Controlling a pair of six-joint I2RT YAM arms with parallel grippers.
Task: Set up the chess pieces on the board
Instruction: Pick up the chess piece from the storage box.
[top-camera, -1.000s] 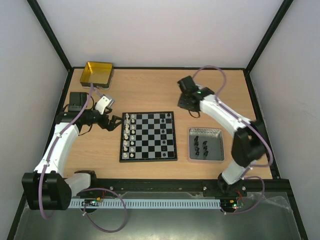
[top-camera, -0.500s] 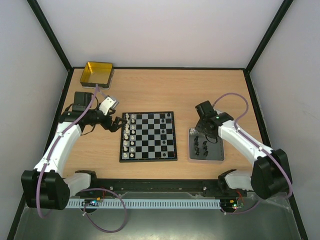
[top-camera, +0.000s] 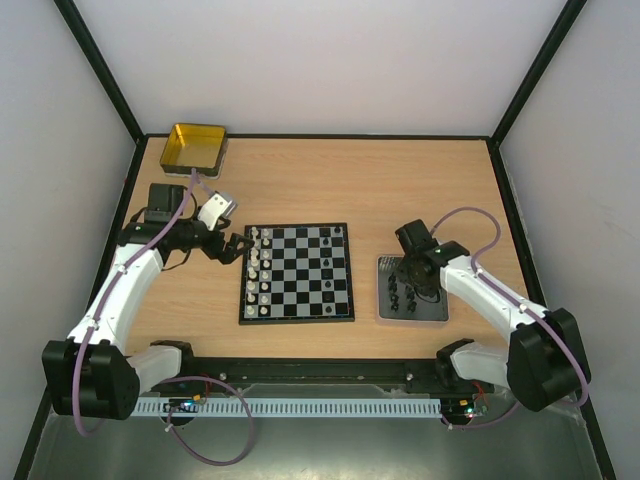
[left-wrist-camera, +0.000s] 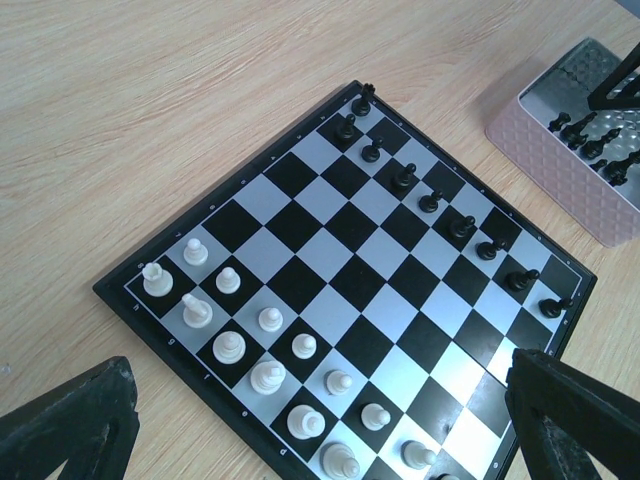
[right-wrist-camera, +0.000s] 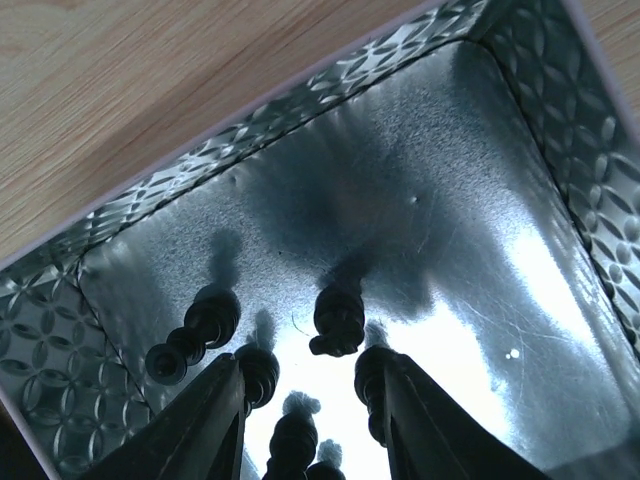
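Observation:
The board (top-camera: 297, 272) lies mid-table. Whitish chess pieces (top-camera: 258, 270) fill its two left columns and black pawns (top-camera: 330, 265) stand in one column near its right edge. In the left wrist view the board (left-wrist-camera: 350, 290) shows white pieces (left-wrist-camera: 265, 375) near and black pawns (left-wrist-camera: 432, 200) far. My left gripper (top-camera: 238, 247) is open and empty beside the board's left edge, its fingertips (left-wrist-camera: 70, 430) wide apart. My right gripper (top-camera: 407, 283) is open, down inside the grey tray (top-camera: 437, 300). Its fingers (right-wrist-camera: 190, 430) straddle a black piece (right-wrist-camera: 295, 445), with several more black pieces (right-wrist-camera: 338, 318) lying around.
A yellow tin (top-camera: 194, 147) stands at the back left corner. The tray's patterned walls (right-wrist-camera: 300, 100) close in around my right gripper. In the left wrist view the tray (left-wrist-camera: 560, 170) shows beyond the board's far corner. Black frame rails edge the table.
My right arm has swung from the back of the table forward and down into the tray. My left gripper shifted slightly toward the board, then held still.

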